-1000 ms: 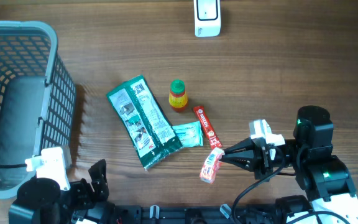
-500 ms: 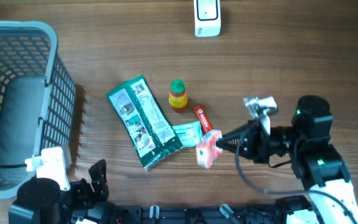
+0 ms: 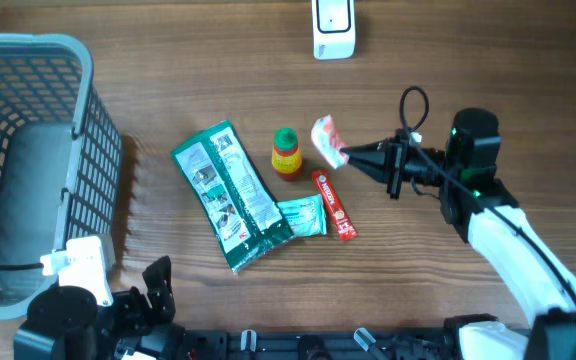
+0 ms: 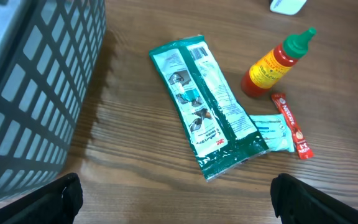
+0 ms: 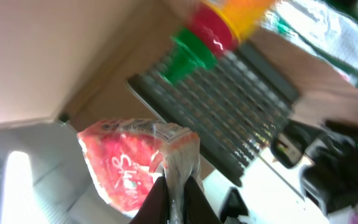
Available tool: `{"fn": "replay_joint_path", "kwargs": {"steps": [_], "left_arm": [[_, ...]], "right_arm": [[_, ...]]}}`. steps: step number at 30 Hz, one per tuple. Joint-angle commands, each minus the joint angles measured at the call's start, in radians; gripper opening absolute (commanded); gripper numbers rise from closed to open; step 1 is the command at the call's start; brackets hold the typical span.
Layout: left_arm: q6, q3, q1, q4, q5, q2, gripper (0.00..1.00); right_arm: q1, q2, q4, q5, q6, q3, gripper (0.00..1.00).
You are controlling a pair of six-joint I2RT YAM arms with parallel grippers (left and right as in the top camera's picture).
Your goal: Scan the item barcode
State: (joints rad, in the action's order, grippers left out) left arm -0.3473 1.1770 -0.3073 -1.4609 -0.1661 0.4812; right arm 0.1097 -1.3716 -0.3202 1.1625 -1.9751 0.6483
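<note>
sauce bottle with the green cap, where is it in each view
Overhead: sauce bottle mid-table, just right of the green packet.
Left wrist: sauce bottle upper right, again right of the green packet.
Right wrist: sauce bottle at the top edge, blurred, above the red snack packet.
Shared landmark: the grey basket, seen in all three.

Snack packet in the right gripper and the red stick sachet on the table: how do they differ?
The snack packet is pinched by one edge in the shut right gripper; the stick sachet lies flat on the table, untouched. The snack packet is short, puffy and crinkled, red and white; the stick sachet is long, narrow and flat. Both are mainly red.
</note>
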Motion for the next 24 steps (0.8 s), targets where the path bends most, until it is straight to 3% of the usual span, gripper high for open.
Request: {"fn": "replay_joint_path", "kwargs": {"steps": [1,9,12,17,24], "left_arm": [[-0.009,-0.001,0.005,0.001,0.002,0.002,1.00],[-0.009,-0.001,0.005,0.001,0.002,0.002,1.00],[-0.009,-0.001,0.005,0.001,0.002,0.002,1.00],[-0.009,-0.001,0.005,0.001,0.002,0.002,1.00],[-0.009,-0.001,0.005,0.001,0.002,0.002,1.00]], "right_arm": [[-0.046,-0.242,-0.139,-0.019,-0.097,0.088,0.04],[-0.048,-0.668,-0.130,-0.062,-0.097,0.568,0.04],[-0.048,-0.764,0.047,-0.150,-0.096,0.752,0.05],[-0.048,-0.920,0.096,-0.294,-0.097,1.011,0.05],[-0.038,-1.144,0.107,-0.271,-0.097,1.258,0.05]]}}
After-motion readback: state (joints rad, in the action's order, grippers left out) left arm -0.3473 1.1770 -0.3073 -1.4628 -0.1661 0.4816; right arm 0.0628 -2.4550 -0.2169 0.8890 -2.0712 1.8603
